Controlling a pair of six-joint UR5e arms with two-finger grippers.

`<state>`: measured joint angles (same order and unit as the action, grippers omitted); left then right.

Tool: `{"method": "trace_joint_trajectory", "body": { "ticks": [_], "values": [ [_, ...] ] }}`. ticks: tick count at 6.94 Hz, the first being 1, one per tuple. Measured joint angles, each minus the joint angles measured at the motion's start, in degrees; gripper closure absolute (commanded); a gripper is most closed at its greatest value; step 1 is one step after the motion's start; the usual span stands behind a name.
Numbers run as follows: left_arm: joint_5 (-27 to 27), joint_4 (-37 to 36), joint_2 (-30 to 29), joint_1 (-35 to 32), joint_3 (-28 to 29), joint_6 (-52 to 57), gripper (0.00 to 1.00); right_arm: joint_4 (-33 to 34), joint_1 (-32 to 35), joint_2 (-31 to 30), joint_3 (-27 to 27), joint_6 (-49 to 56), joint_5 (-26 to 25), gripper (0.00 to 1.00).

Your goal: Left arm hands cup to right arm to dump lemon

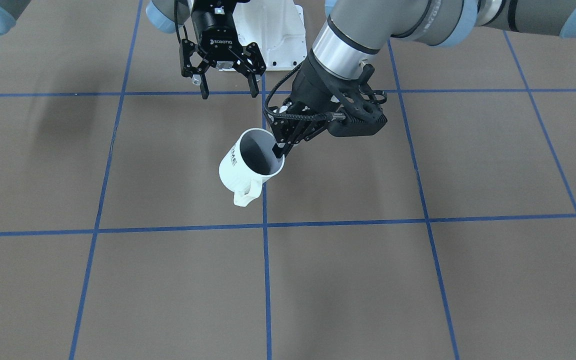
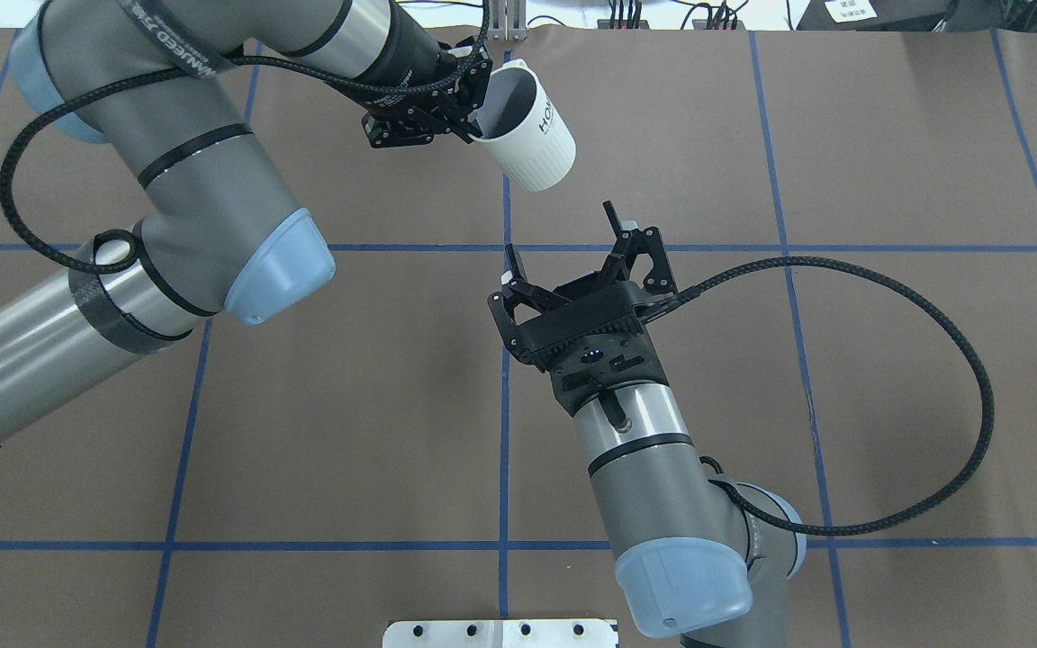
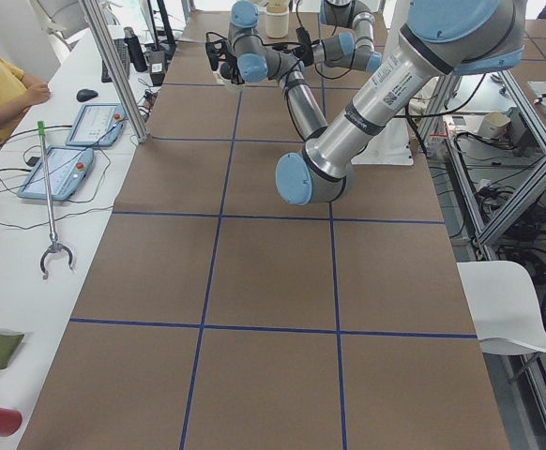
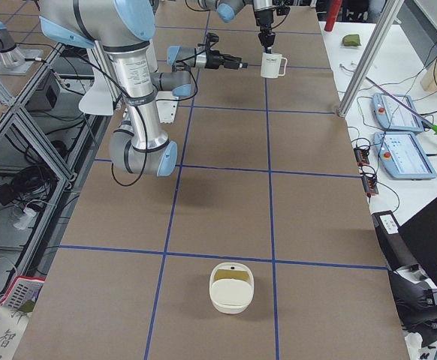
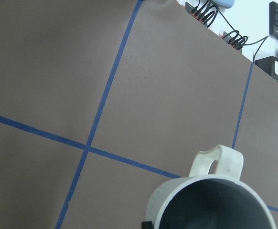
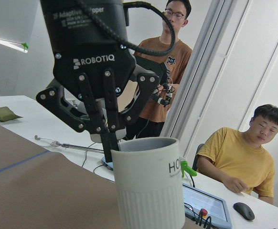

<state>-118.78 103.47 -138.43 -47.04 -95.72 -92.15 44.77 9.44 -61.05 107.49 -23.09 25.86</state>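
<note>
The white "HOME" cup point(image 1: 248, 167) hangs above the table, handle toward the operators' side. My left gripper point(image 1: 279, 150) is shut on its rim, one finger inside and one outside. It also shows in the overhead view point(image 2: 475, 126) with the cup point(image 2: 532, 130), and in the right wrist view point(image 6: 114, 143) above the cup point(image 6: 148, 186). My right gripper point(image 1: 229, 94) is open and empty, a short way from the cup on the robot's side, jaws pointing at it point(image 2: 559, 232). The left wrist view shows the cup's grey inside point(image 5: 210, 202). No lemon is visible.
A white bowl point(image 4: 232, 287) with a yellowish inside stands far off toward the table's right end. The white robot base point(image 1: 273, 35) is behind the right gripper. Operators sit and stand beyond the table's far edge point(image 6: 246, 152). Blue tape lines grid the brown table point(image 1: 418, 280).
</note>
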Motion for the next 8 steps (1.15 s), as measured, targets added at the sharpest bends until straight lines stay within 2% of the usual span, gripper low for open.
{"method": "trace_joint_trajectory", "body": {
  "ticks": [2, 4, 5, 8],
  "values": [
    [0.66, -0.39, 0.61, -1.60, 1.69, 4.49, 1.00, 0.14, 2.23, 0.08, 1.22, -0.71, 3.26, 0.02],
    [0.57, -0.53, 2.92, -2.86, 1.76, 10.18, 1.00, 5.04, 8.56, 0.20, 1.27, -3.06, 10.78, 0.02],
    [0.44, -0.61, 4.25, -3.37, 1.53, 12.73, 1.00, 9.57, 13.08, 0.49, 1.33, -5.18, 16.54, 0.02],
    [0.23, -0.81, 10.98, -4.99, -1.00, 21.58, 1.00, 22.71, 28.19, 0.71, 1.31, -10.92, 40.45, 0.01]
  ]
}}
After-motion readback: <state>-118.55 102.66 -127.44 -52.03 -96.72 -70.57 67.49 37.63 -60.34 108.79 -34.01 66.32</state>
